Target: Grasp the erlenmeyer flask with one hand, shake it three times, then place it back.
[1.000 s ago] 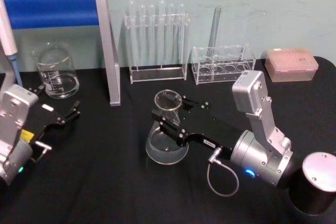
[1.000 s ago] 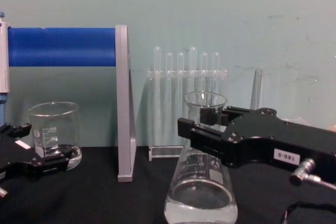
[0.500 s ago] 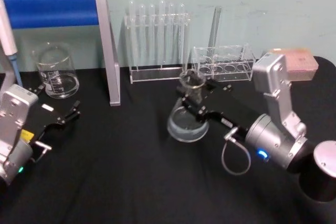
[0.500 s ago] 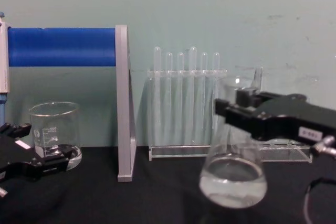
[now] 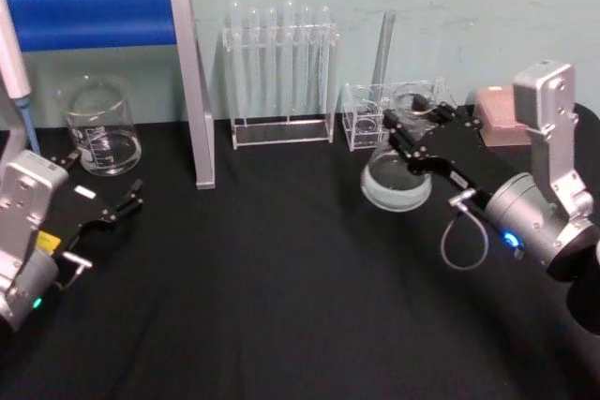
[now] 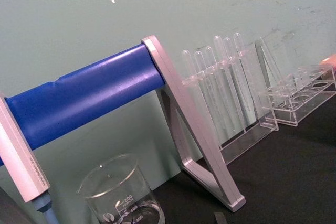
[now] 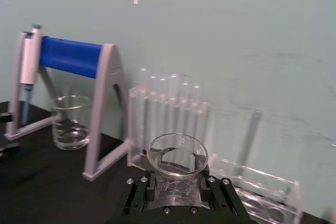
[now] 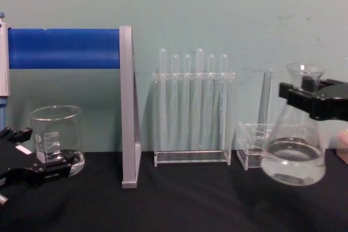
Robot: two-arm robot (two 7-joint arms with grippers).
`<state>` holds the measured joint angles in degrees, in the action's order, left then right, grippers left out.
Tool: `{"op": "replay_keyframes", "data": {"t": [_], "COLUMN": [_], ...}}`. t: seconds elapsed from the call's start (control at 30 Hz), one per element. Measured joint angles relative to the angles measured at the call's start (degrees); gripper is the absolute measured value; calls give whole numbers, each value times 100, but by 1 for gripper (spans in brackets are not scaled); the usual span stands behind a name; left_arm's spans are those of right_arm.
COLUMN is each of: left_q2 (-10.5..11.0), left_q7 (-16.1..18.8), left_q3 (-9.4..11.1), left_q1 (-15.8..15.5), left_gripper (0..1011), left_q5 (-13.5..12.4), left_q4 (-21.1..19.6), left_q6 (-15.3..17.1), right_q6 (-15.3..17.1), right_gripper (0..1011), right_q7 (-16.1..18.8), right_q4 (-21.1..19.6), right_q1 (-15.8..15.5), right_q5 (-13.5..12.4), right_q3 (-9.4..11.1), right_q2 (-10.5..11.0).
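Nearest the left claw [image 5: 105, 229], a glass beaker [image 6: 118, 192] with white markings stands on the black table [image 6: 294, 177]. Just past it rises a grey A-frame stand [image 6: 197, 148] carrying a thick blue bar [image 6: 89, 98]; a blue pipette tip [image 6: 46, 214] hangs at the stand's other end. Farther from the claw, against the teal wall [image 6: 157, 3], a clear rack of test tubes [image 6: 223, 90] stands upright. Beyond that sits a low clear rack [image 6: 299, 98] holding one tall tube [image 6: 265, 71].
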<state>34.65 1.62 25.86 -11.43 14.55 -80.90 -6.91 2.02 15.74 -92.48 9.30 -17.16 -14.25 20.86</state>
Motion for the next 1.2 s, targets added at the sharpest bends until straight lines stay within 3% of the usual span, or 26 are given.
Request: {"op": "replay_keyframes", "data": {"t": [0.37,0.6,0.93,1.2], "left_q2": [0,0,0,0], "left_q7": [0,0,0,0], "left_q3": [0,0,0,0], "left_q1": [0,0,0,0], "left_gripper": [1001,1001,1001,1001], "left_q5": [0,0,0,0], "left_q4": [0,0,0,0], "left_q6": [0,0,0,0], "right_q6": [57,74,81,103], "right_gripper": [456,456,456,456], "right_q7": [-159,-165,29,264], "right_q4": [144,166,79,-60], "right_q1": [4,-4,-45,-88], "right_q5": [70,106,134,113], "right_q3": [381,483,347,57], "right_q2": [-83,-130,-181,-186]}}
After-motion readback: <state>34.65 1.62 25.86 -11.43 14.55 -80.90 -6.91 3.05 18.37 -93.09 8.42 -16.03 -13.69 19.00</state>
